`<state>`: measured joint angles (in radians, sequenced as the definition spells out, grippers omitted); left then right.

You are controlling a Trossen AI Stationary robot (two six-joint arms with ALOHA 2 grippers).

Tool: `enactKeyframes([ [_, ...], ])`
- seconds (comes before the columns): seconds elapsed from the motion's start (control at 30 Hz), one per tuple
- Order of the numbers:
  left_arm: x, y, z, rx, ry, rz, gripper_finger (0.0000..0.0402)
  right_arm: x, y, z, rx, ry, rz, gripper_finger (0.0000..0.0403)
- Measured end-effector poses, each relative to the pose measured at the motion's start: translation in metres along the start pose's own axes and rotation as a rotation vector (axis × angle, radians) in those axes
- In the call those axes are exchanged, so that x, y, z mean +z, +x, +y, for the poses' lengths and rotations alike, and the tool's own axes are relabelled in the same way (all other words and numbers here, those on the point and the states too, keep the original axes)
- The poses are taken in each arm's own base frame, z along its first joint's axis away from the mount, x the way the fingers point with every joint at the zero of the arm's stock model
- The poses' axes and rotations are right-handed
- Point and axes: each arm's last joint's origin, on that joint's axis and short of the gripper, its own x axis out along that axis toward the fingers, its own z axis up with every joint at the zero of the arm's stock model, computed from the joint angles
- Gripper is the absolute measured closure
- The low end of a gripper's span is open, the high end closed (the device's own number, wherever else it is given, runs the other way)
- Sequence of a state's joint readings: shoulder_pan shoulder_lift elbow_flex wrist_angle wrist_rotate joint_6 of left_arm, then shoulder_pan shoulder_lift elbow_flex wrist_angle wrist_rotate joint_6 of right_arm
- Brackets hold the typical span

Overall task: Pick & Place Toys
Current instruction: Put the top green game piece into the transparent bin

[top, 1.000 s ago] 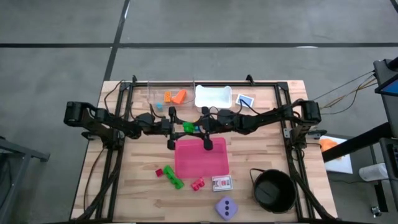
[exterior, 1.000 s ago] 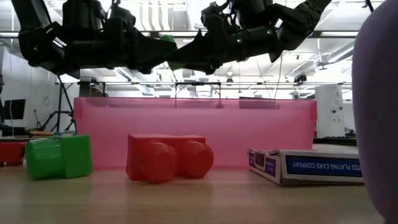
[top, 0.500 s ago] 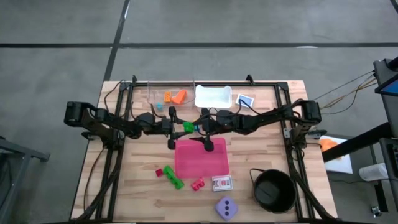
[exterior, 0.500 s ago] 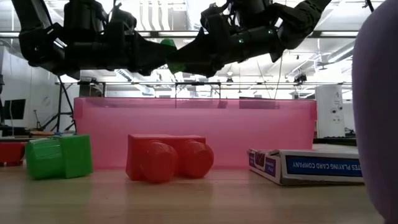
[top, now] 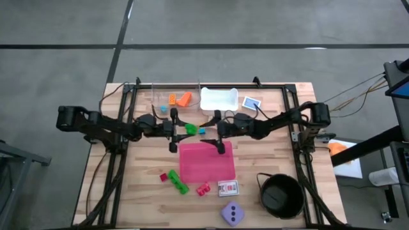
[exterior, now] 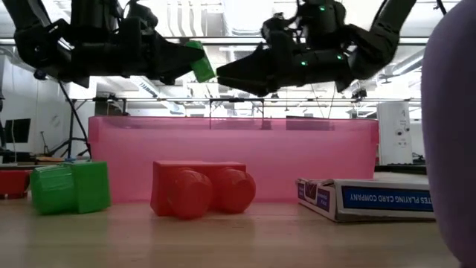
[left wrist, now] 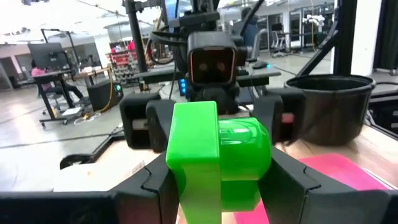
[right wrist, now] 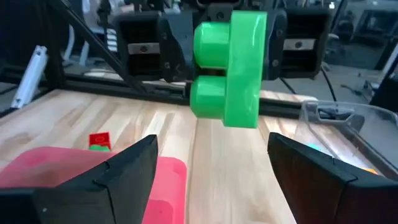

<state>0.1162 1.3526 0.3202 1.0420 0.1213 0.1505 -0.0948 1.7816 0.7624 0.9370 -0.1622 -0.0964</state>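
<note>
A green brick (top: 190,128) hangs over the middle of the table, just beyond the far edge of the pink mat (top: 206,163). My left gripper (top: 185,128) reaches in level from the left and is shut on it. Facing it from the right, my right gripper (top: 206,130) stands open a little way off the brick (right wrist: 230,68), with nothing between its fingers. On the table in front of the mat lie another green brick (top: 179,184), red bricks (top: 203,189) and the lilac die (top: 232,213). Orange bricks (top: 184,98) lie at the back. My left gripper pinches the green brick between its two fingers, one on the flat underside (left wrist: 180,180), the other on the stud ends (left wrist: 264,168). The fingers come level from the table's left. The brick stands on edge, lifted clear of the table.
A black round bowl (top: 280,195) stands at the near right, with a playing-card box (top: 228,188) beside the red bricks. A white tray (top: 219,99) and a clear container (top: 172,92) sit at the back. The arms' frame rails (top: 115,160) run along both sides.
My right gripper has opened, let go of the green brick and drawn back toward the table's right edge. The brick stays in my left gripper, clear of the table.
</note>
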Motion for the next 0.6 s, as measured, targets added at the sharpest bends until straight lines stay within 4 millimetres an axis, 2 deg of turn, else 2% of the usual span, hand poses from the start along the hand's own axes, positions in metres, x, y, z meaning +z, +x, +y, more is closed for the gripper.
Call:
enactKeyframes([
  [0.17,0.001,-0.003,0.0,0.009,0.004,0.039,0.0233,0.005,-0.02,-0.001,0.0,-0.003,-0.034,0.0101],
  [0.37,-0.001,-0.006,0.005,0.087,0.017,0.102,0.0233,0.014,-0.057,0.002,-0.017,-0.023,-0.069,0.0101],
  [0.6,-0.01,-0.01,0.026,0.211,-0.005,0.174,0.0233,0.014,-0.103,0.009,-0.084,-0.009,-0.093,0.0101],
])
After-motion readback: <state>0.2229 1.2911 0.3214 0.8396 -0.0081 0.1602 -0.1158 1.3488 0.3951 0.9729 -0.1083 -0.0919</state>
